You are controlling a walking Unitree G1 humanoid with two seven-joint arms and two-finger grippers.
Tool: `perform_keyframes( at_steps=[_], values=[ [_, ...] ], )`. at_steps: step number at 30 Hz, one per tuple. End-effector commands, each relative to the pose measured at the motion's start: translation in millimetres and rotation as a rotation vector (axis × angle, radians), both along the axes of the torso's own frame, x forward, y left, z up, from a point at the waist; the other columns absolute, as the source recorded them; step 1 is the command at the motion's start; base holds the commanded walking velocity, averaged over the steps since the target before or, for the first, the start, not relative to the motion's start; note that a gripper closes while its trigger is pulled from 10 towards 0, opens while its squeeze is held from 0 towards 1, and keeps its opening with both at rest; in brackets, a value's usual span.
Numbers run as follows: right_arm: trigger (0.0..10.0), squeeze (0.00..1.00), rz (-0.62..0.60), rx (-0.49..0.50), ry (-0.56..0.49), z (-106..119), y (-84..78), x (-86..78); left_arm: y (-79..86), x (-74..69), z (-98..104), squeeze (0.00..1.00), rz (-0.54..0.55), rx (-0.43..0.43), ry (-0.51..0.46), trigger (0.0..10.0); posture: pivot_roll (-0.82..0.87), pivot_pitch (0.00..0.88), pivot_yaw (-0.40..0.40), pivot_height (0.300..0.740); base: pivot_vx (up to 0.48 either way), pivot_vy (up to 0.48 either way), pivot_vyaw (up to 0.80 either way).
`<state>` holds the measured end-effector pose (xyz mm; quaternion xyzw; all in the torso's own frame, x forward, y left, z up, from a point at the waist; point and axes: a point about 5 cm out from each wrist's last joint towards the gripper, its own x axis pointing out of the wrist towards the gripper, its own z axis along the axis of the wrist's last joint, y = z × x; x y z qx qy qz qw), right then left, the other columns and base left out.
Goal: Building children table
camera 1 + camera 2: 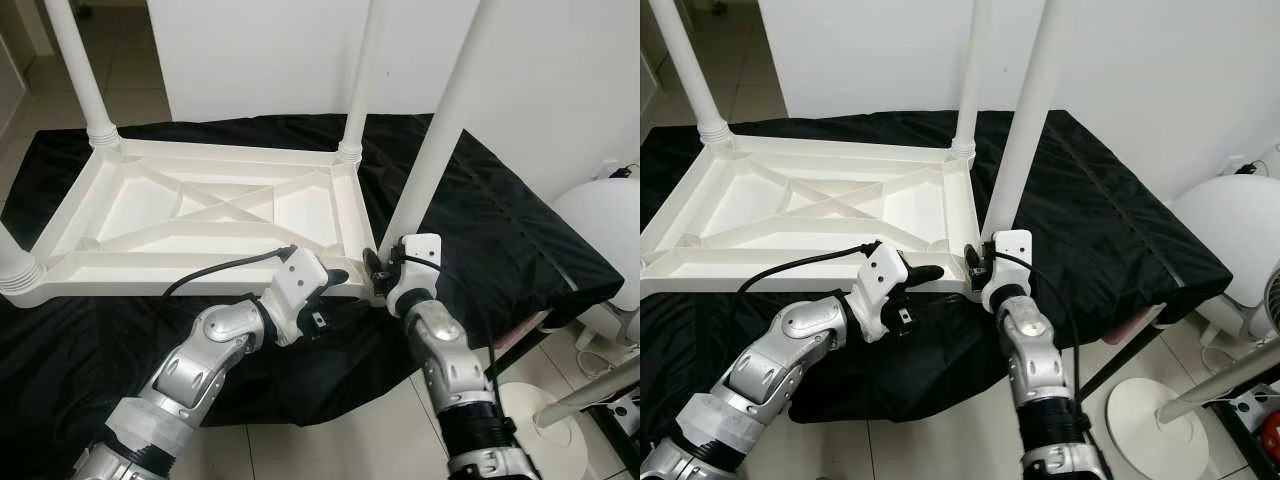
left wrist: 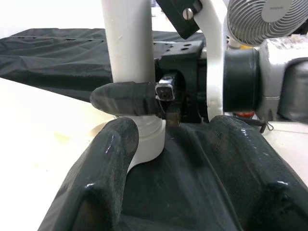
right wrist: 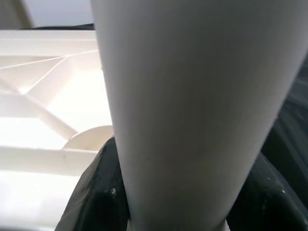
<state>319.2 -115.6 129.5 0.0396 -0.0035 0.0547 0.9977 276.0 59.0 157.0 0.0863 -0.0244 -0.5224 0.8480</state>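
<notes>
A white children's table (image 1: 180,268) lies upside down on a black cloth (image 1: 480,230). Three legs stand up from its other corners, at the far left (image 1: 82,70), far right (image 1: 360,80) and near left (image 1: 15,262). At the near right corner a fourth white leg (image 1: 440,130) rises at a slant. My right gripper (image 1: 372,265) is shut on the base of this leg (image 3: 192,96), one finger (image 2: 125,98) wrapping its front. My left gripper (image 1: 345,275) hovers open at the table's near edge, its fingers (image 2: 108,159) just short of the same leg base (image 2: 144,139).
A white standing fan (image 1: 600,240) with its round base (image 1: 540,410) is close on the right, past the cloth's edge. A white wall (image 1: 260,50) stands behind the table. Tiled floor (image 1: 350,440) lies below the near edge.
</notes>
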Motion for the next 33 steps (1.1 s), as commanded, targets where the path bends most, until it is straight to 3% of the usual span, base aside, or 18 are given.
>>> perform_keyframes(
  at_steps=[1,2,4,5,6,14,19,20,21,22,29,33],
  values=[
    [10.0,0.0,-0.032,0.027,0.066,-13,7.0,-8.0,-1.1,-3.4,-1,0.0,-0.032,0.021,-0.008,10.0,-0.02,0.013,-0.075,0.74,0.0,0.0,0.0],
    [10.0,0.0,0.003,0.045,0.061,-12,15.6,-11.2,-1.2,-4.0,-1,0.0,-0.035,0.023,-0.007,10.0,-0.03,0.013,-0.077,0.74,0.0,0.0,0.0],
    [10.0,0.0,0.003,0.045,0.061,-12,15.6,-11.2,-1.2,-4.0,-1,0.0,-0.035,0.023,-0.007,10.0,-0.03,0.013,-0.077,0.74,0.0,0.0,0.0],
    [10.0,0.76,0.028,0.062,0.058,-8,19.0,-15.2,-1.8,-5.5,-3,0.0,-0.041,0.026,-0.005,10.0,-0.03,0.012,-0.077,0.74,0.0,0.0,0.0],
    [10.0,1.0,0.029,0.059,0.054,-8,16.2,-15.6,-2.1,-5.9,-3,0.0,-0.044,0.026,-0.004,10.0,-0.03,0.011,-0.077,0.74,0.0,0.0,0.0],
    [10.0,1.0,0.027,0.074,0.023,0,10.1,-18.4,-2.3,-7.3,-3,0.0,-0.046,0.027,-0.004,10.0,-0.03,0.009,-0.077,0.74,0.0,0.0,0.0],
    [10.0,1.0,0.131,0.039,-0.01,4,-0.3,-24.0,-2.2,-8.1,-4,0.0,-0.047,0.03,-0.002,10.0,-0.03,0.009,-0.08,0.74,0.0,0.0,0.0],
    [10.0,0.79,0.163,0.028,-0.01,3,-6.5,-25.0,-2.3,-7.4,-4,0.0,-0.045,0.031,-0.003,10.0,-0.03,0.008,-0.08,0.74,0.0,0.0,0.0],
    [10.0,0.79,0.163,0.028,-0.01,3,-6.5,-25.0,-2.3,-7.4,-4,0.0,-0.045,0.031,-0.003,10.0,-0.03,0.008,-0.08,0.74,0.0,0.0,0.0],
    [10.0,0.0,0.194,0.009,-0.012,3,-12.6,-24.6,-2.5,-6.9,-4,0.0,-0.043,0.031,-0.004,10.0,-0.03,0.009,-0.08,0.74,0.0,0.0,0.0],
    [10.0,0.0,0.392,-0.154,-0.053,9,-30.9,-11.9,-3.1,-7.5,-5,0.0,-0.05,0.038,-0.008,10.0,-0.03,0.0,-0.076,0.74,0.0,0.0,0.0],
    [10.0,0.0,0.42,-0.167,-0.048,9,-31.0,-9.5,-3.2,-7.5,-5,0.0,-0.052,0.04,-0.01,10.0,-0.03,0.0,-0.072,0.74,0.0,0.0,0.0]
  ],
)
